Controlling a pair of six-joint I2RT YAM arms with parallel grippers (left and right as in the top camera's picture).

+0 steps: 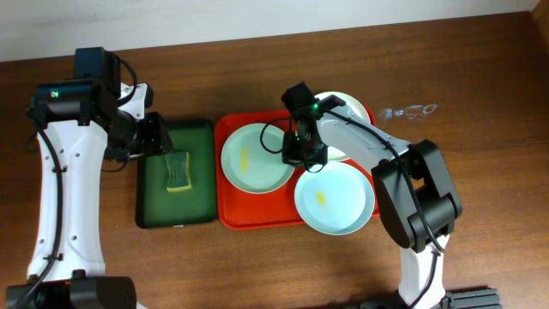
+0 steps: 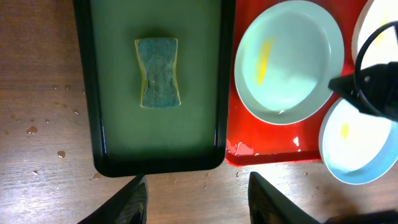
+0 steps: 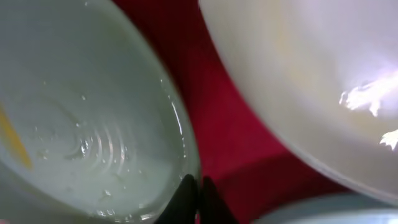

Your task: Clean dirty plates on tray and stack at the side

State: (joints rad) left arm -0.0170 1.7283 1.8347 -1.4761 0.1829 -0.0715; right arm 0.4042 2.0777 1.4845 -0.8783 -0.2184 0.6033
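Left end effector point(image 2: 198, 190) first: you have its two dark fingers spread wide apart and holding nothing. It hangs high over the far left corner of the small dark green rectangular tray point(image 2: 199, 93). On that tray a yellow-and-green sponge point(image 2: 159, 73) lies flat, its long axis in line with the tray's.

Just beside it is the large bright red plastic tray point(image 2: 273, 149), whose long axis runs left to right in the overhead view. All three plates are on it. The pale green round plate point(image 2: 289, 62) fills its left half, its yellow smear point(image 2: 263, 61) a short streak pointing across the tray's width. The cream-white round plate point(image 1: 343, 101) sits at the far right corner, largely under your right arm. The pale blue round plate point(image 1: 339, 202) sits at the near right corner, overlapping the rim.

Your right end effector point(image 3: 198, 196) has its tips drawn together on the pale green round plate's right rim.

The left wrist and overhead views show water drops on the desk. Only the right wrist view shows droplets and ripple rings inside the green plate.
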